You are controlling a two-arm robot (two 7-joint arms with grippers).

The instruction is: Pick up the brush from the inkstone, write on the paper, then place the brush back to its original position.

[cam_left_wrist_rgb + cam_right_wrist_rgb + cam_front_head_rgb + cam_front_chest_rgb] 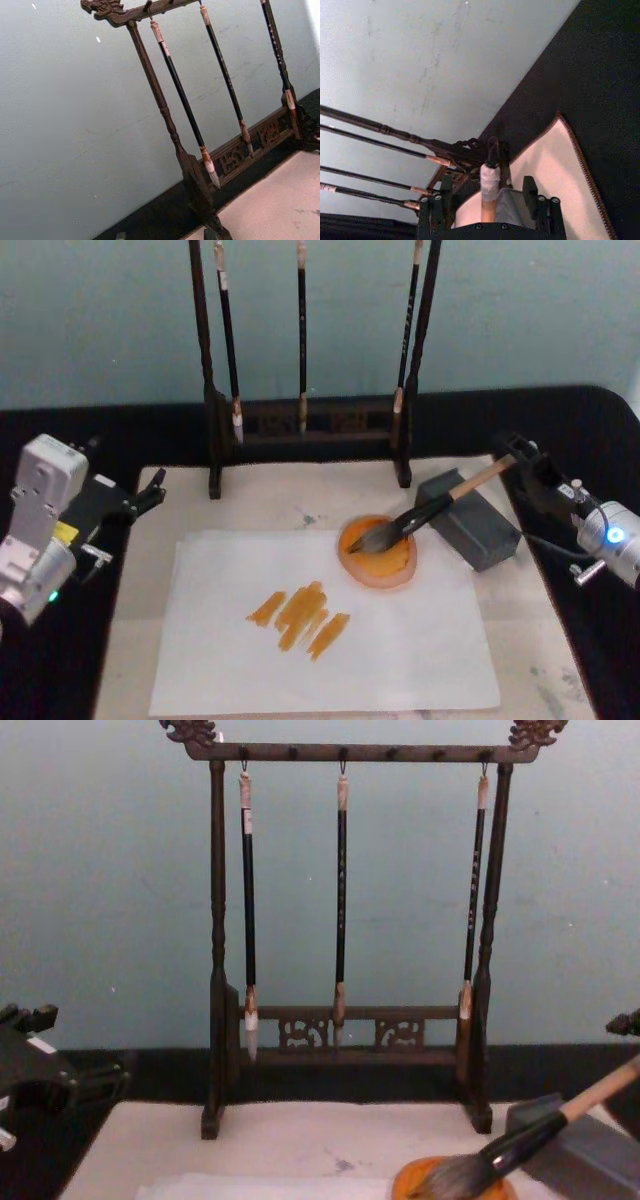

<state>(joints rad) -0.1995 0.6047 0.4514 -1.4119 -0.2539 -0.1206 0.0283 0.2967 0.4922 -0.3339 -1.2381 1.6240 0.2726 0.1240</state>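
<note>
**Brush lying with its tip in the dish, right gripper at the handle's end**

A pale mat (250, 502) is covering the dark table, and the paper (400, 640) is lying flat on its near part, carrying several orange strokes (300, 618) left of centre. Behind the paper a tall dark wooden rack (215, 970) is standing with three thin black brushes (341, 900) hanging from its top bar. A grey block (470, 518) is sitting on the mat just right of the paper's far corner.

The left gripper (150, 492) is hanging over the mat's left edge, well apart from the paper; its fingers are open.

The right gripper (490, 197) is sitting at the far right behind the block, its fingers (530, 192) standing on either side of the brush's white end cap with space between them and the handle.

The brush (425, 512) is leaning across the block, its hair tip resting in the inkstone (378, 552), which is sitting on the paper's far edge, right of centre.
</note>
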